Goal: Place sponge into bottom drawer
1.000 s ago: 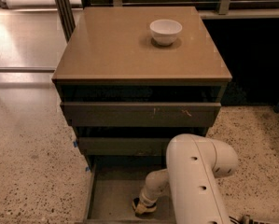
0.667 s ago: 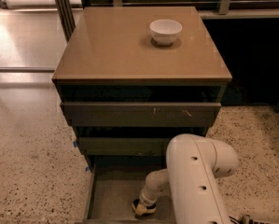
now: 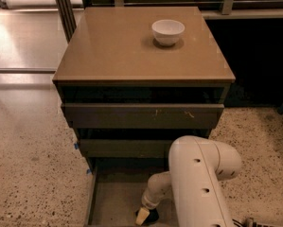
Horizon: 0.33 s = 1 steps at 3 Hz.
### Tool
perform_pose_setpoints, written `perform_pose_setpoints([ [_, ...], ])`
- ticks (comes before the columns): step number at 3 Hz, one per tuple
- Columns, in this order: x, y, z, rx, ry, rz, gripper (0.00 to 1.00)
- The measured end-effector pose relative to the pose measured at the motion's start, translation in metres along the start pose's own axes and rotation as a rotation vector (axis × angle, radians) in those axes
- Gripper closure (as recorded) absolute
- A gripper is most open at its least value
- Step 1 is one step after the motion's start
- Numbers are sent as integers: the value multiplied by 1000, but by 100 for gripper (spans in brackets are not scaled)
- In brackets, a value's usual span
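The bottom drawer (image 3: 113, 203) is pulled open at the foot of the brown cabinet, a grey-brown tray with thin side walls. My white arm reaches down into it. My gripper (image 3: 146, 215) is low inside the drawer, near its front middle. A small yellow piece with a dark part beside it, which looks like the sponge (image 3: 142, 216), sits at the gripper's tip close to the drawer floor. I cannot tell whether the sponge is held or lying on the floor.
A white bowl (image 3: 168, 31) stands on the cabinet top (image 3: 117, 51) at the back right. The two shallower drawers (image 3: 141, 117) above are slightly open. Speckled floor lies on both sides; my arm's large white link (image 3: 200, 183) covers the drawer's right part.
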<state>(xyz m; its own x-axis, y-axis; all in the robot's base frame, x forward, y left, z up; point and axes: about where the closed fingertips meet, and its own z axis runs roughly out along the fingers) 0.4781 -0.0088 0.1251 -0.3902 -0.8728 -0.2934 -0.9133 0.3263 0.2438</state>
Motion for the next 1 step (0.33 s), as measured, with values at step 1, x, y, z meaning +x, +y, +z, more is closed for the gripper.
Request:
perform_pose_setpoints([
  [1, 0, 0, 0, 0, 0, 0, 0],
])
